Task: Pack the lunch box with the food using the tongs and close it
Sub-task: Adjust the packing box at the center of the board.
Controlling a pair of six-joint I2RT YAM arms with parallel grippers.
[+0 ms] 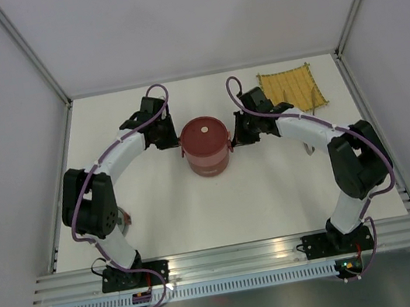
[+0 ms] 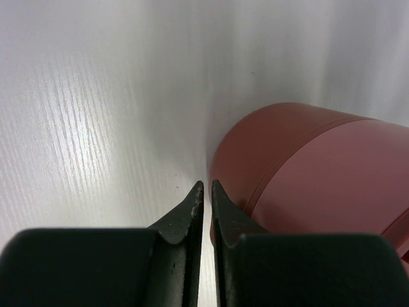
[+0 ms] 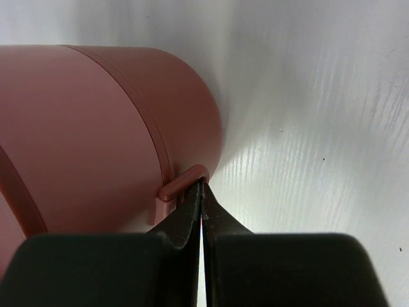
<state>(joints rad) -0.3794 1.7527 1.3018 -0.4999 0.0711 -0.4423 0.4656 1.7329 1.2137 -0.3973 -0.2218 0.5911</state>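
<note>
White tabletop runs under both arms. The left arm curves in from the left side toward the middle. The left gripper sits low over the table, just beside the left wall of the lunch box. Its two black fingers are barely parted, with only a thin slit of table showing between them and nothing caught there. I cannot tell whether the tips touch the box. The lunch box stands upright in the middle of the table, between the two grippers. It is dark red and round, its tiers are stacked, and a flat red lid with a small pale knob sits on top. Up close, its wall shows raised bands where the tiers meet. On its right side, the right gripper has its fingertips pressed tight together. The tips rest against a small red tab that sticks out from the box wall, but I cannot see whether anything is pinched between them. The right arm arcs away toward the right edge. Beyond it, in the far right corner, a yellow woven mat lies flat, well apart from the box.
</note>
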